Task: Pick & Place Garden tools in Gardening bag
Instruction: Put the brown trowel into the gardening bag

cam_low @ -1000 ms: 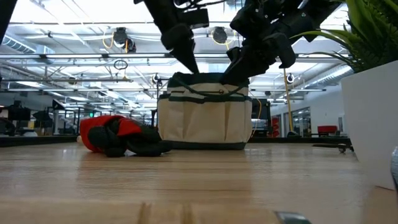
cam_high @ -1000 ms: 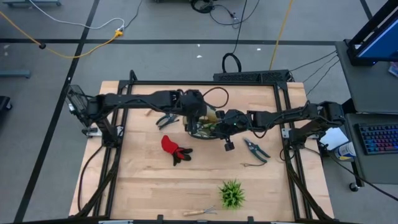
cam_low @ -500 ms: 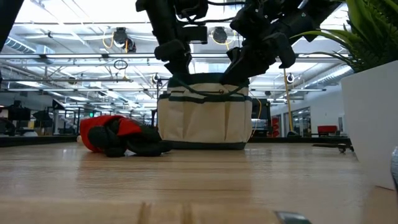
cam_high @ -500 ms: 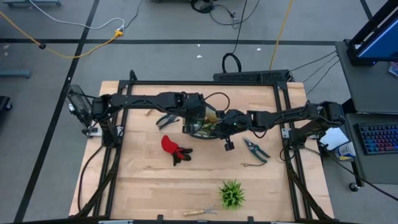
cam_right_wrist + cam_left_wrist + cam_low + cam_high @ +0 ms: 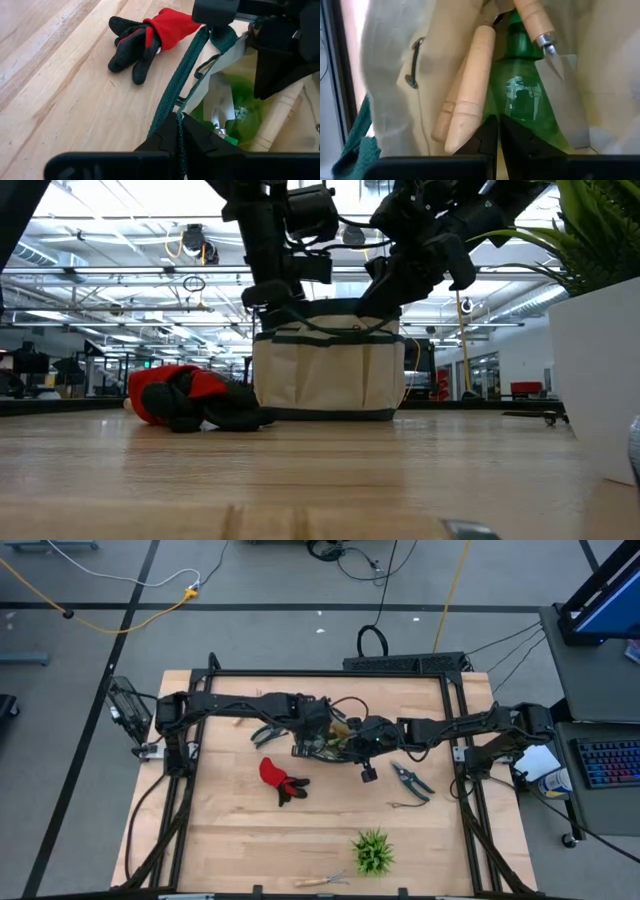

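Nearest the low camera lies a wooden-handled tool; behind it, bare wooden surface runs back to the red-and-black glove lying just left of the cream gardening bag. Above the bag's mouth, the right claw is clamped on the bag's green strap. The left claw reaches inside the bag, its fingers together and holding nothing, beside wooden-handled tools. Farther right lie pruning shears.
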